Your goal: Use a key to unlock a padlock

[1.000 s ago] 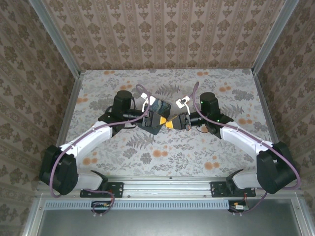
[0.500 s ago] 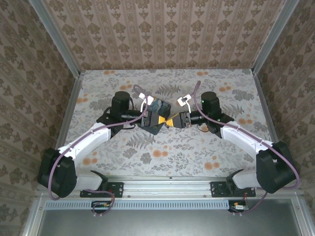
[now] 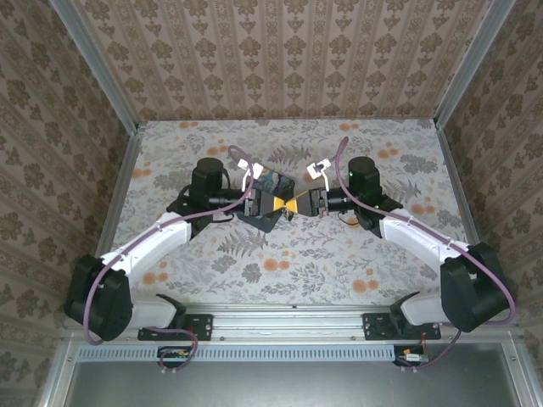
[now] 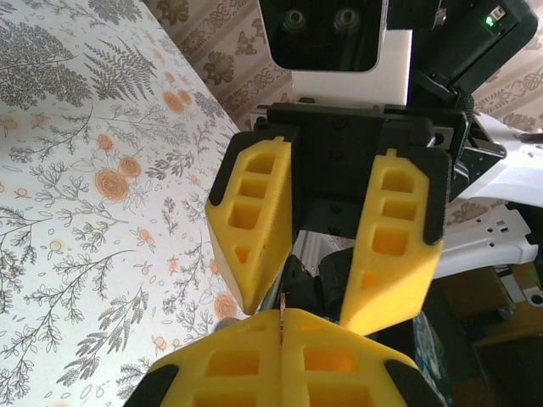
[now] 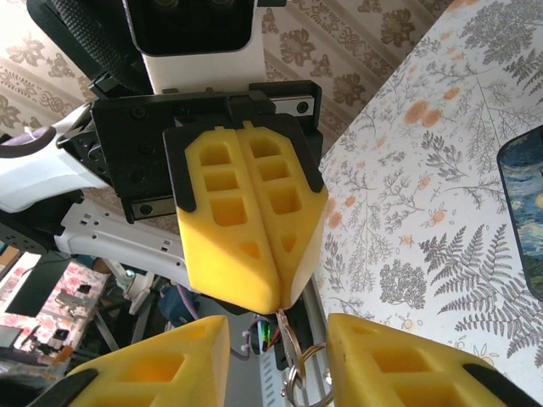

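yellow left fingers (image 5: pixel 229 229) clenched on the key (image 5: pixel 281 320), mostly hidden, its ring (image 5: pixel 287 377) cut off, right fingers (image 4: pixel 254 220) parted

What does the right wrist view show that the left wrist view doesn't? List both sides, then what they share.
Right wrist: a key ring dangling under the shut left gripper. Left wrist: the right gripper face-on, jaws apart. Shared: the key pinched in the left gripper, and the floral table.
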Tool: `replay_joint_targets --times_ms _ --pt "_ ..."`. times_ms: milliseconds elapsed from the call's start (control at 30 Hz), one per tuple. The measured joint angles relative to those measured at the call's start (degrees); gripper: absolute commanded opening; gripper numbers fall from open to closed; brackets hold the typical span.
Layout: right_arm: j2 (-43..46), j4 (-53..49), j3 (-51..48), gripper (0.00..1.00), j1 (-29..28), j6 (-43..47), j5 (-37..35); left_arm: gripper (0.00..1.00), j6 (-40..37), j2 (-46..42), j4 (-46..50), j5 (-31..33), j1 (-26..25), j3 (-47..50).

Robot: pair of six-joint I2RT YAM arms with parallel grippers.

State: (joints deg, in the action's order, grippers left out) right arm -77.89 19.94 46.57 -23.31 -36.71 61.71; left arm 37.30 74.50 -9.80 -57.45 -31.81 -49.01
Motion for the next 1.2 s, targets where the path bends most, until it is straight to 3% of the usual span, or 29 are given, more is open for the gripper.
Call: replay_joint_targets --times_ms 400,933,1067,1200 --pt "-0.31 0.92 -0.46 0.25 -0.09 -0.83 0.02 0.00 1.46 0.00 -1.25 0.28 0.79 0.63" --pt "-1.11 2.64 -0.50 0.10 -0.44 -1.62 -0.02 0.00 2.62 -0.02 -3.72 -0.20 0.79 0.98" --pt "-1.40 2.86 -0.57 0.19 -0.57 -1.86 0.00 0.00 3.02 -0.02 -3.76 -0.20 0.85 1.07" --pt "-2.95 4.11 -0.57 0.17 -1.11 -2.25 0.09 0.00 3.08 -0.02 -3.89 0.13 0.85 1.22"
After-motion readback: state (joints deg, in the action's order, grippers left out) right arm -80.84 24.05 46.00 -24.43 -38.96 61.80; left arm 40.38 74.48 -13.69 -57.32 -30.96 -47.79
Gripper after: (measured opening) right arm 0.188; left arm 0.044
